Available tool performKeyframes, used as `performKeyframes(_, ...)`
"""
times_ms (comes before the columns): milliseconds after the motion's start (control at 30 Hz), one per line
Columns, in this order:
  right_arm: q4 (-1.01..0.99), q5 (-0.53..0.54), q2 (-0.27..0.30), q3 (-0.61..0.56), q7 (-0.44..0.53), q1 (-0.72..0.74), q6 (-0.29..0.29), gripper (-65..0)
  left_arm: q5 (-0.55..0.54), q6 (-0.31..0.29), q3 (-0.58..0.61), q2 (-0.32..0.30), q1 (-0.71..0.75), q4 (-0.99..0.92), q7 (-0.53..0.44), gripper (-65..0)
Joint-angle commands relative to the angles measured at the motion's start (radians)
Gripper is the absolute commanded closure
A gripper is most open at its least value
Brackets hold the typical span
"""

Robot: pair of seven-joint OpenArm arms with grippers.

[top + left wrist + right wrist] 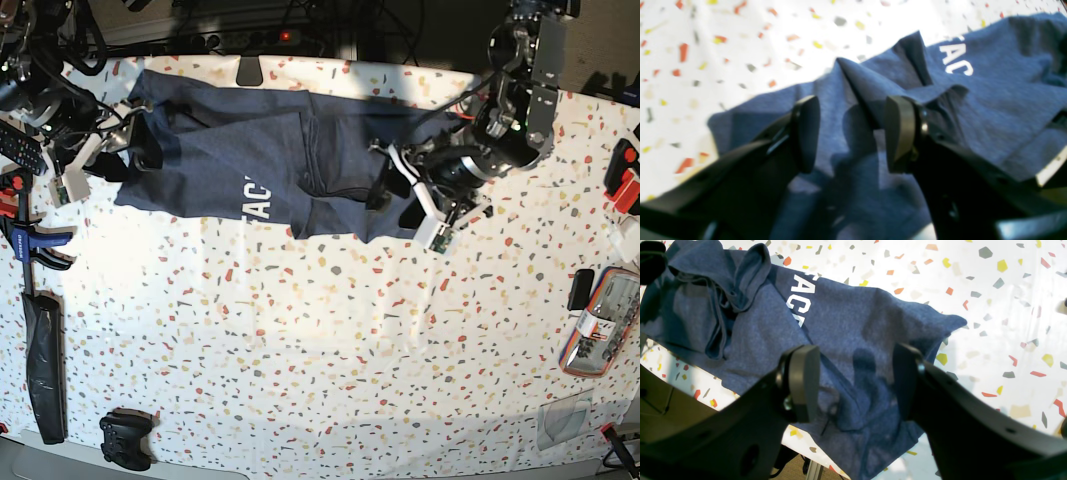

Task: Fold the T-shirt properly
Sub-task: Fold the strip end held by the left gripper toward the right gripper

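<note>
Both hands spread wide over a rumpled T-shirt (250, 160) at the far edge of the speckled counter (330, 340).

The left hand (850, 133) stands open, nothing between its fingers (806, 133); a raised ridge of navy cloth peaks just beyond the gap, and white letters (only "AC" reads clearly) lie further off to its right. The right hand (853, 383) is also wide and holds nothing, hanging over the shirt's near corner with the white lettering beyond and to its left, where the fabric bunches into folds. In the base view the shirt lies crumpled between the two hands, its lettered side up, one hand at each end. A game controller (125, 440) sits well apart at the counter's near edge.
</note>
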Motion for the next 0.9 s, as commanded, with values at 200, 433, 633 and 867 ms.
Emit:
performKeyframes(200,0.018,0.016,0.014,0.007,0.016,0.003,0.005,-34.7,-0.016,-0.007,0.059,0.003,-0.004,-0.082,-0.119,-30.3)
performKeyframes(433,0.018,0.016,0.014,0.007,0.012,0.003,0.005,-34.7,-0.029,-0.008,0.156,0.065,-0.043,-0.107,-0.175,-30.3)
performKeyframes(633,0.018,0.016,0.014,0.007,-0.025,0.003,0.005,-34.7,-0.029,-0.011,0.196,0.154,-0.127,-0.243,-0.175,-30.3)
performKeyframes(867,0.018,0.011,0.014,0.007,-0.054,0.003,0.005,-34.7,-0.074,-0.064,0.171,0.162,-0.189,-0.173,-0.094,-30.3)
